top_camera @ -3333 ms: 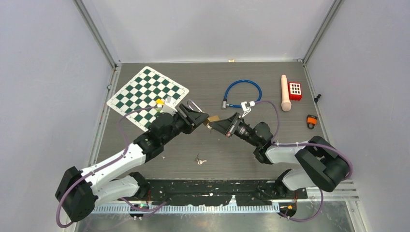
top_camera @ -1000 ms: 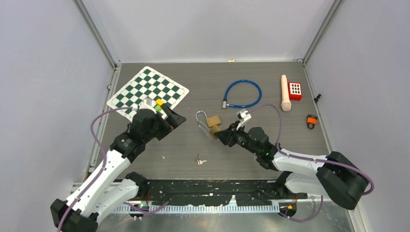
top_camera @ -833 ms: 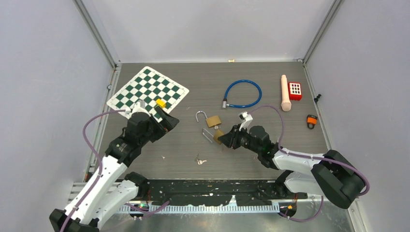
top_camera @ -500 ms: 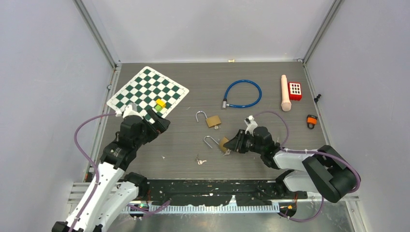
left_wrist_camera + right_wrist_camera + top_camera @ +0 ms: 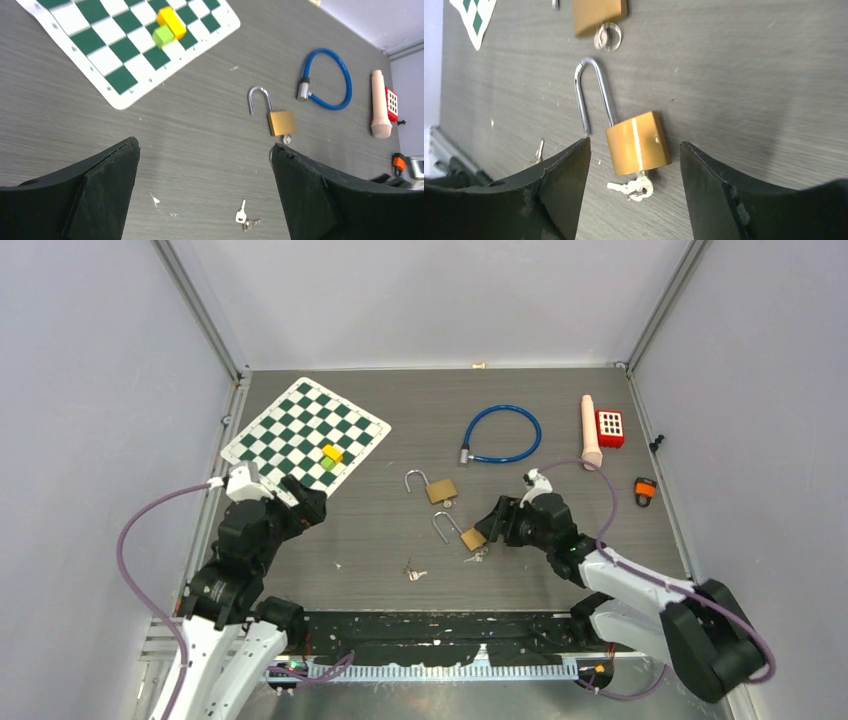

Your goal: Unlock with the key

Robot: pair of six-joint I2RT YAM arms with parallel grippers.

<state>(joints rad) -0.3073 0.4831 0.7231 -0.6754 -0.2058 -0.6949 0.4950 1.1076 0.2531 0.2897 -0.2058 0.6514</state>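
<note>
The table (image 5: 420, 400) is carrying a chessboard (image 5: 290, 425) at ten o'clock from its middle. The left gripper (image 5: 204, 150) is hovering at eight o'clock, off the board's near corner, its jaws standing wide apart with nothing between them. The right gripper (image 5: 635, 144) is reaching in from four o'clock, jaws parted and straddling the near padlock (image 5: 638, 150) with a gap on each side, gripping nothing. A blue cable (image 5: 503, 433) is lying at one o'clock. A pink rod (image 5: 591, 430) is lying at two o'clock with a red keypad (image 5: 610, 427) just beside it. The near padlock is resting just toward five o'clock of the table's middle, shackle swung open. A key (image 5: 631, 187) seems to be sitting in its base, though it is too small to be sure. The far padlock (image 5: 441, 491), shackle also open, is lying at eleven o'clock of it. A yellow block (image 5: 331, 452) and a green block (image 5: 324, 464) are sitting together on the board's right edge. Loose keys (image 5: 413, 572) are lying at eight o'clock of the near padlock.
</note>
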